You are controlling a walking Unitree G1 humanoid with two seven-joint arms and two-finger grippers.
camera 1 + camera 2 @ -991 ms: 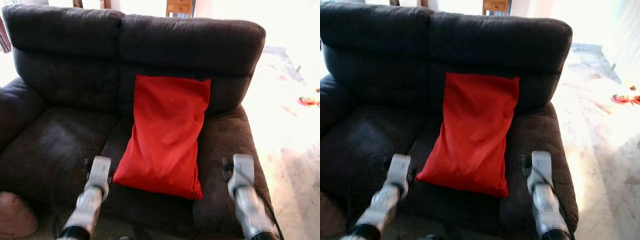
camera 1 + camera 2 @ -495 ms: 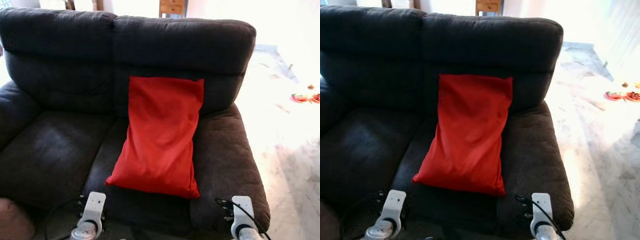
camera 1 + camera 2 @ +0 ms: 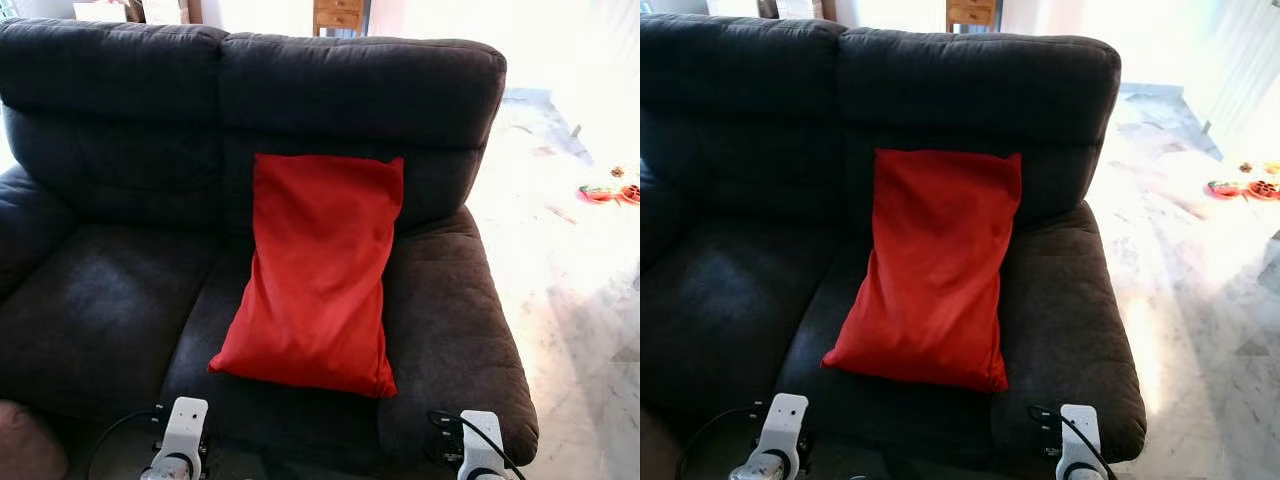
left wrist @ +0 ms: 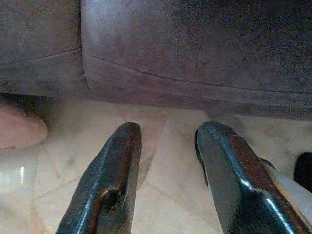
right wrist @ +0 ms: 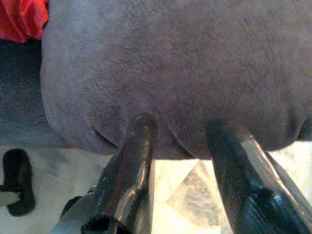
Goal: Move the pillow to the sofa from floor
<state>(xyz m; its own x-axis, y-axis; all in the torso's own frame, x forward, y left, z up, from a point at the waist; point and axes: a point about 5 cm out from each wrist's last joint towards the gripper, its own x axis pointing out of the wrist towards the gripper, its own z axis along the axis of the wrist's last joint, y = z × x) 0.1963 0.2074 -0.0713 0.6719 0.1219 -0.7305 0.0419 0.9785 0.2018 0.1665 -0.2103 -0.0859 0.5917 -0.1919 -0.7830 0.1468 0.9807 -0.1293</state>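
Both hands (image 4: 165, 146) (image 5: 180, 141) lowered further, open; pillow (image 3: 315, 270) on sofa (image 3: 120, 300).

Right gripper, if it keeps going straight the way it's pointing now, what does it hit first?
Most likely the front of the sofa: the right gripper, fingers apart and empty, points at the rounded dark cushion edge just ahead. Depth is hard to judge.

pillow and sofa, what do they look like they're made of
The pillow looks like smooth woven cloth, likely cotton or polyester: matte red, with soft creases and a slack, sagging shape. The sofa looks like dark grey microfibre or suede-like fabric: a short, brushed nap that shows lighter patches, with no leather shine.
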